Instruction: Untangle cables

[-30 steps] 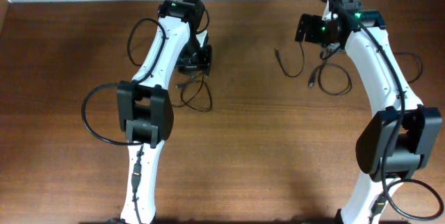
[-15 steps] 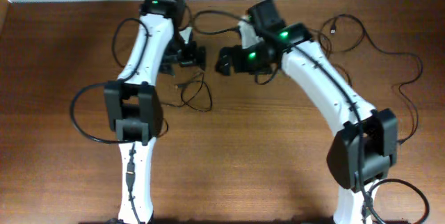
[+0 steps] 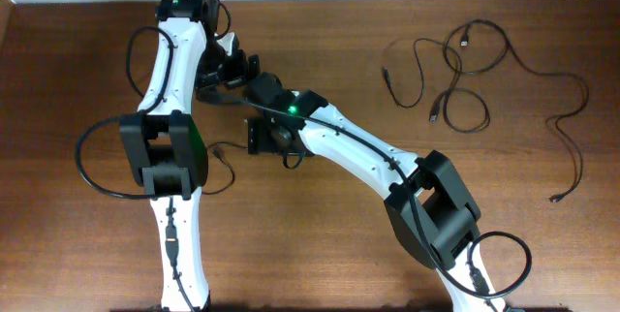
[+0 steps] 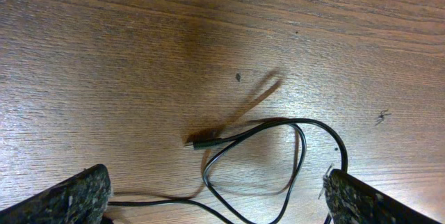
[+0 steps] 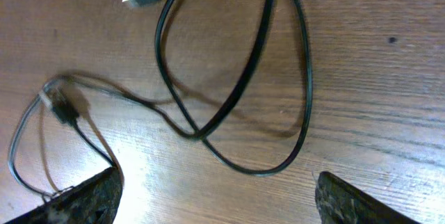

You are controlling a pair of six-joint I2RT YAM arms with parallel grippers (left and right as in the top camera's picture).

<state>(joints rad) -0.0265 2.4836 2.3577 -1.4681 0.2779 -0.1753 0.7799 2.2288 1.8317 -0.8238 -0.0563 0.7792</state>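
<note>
- Left jaws and right jaws are both wide apart.
- Drop the right jaws over one strand of the cables, pinch, pull slowly sideways.

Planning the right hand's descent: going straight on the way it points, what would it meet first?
Probably the thin black cable loop, where its strands cross, on the brown wooden table between the open fingers of the right hand; depth unclear.
</note>
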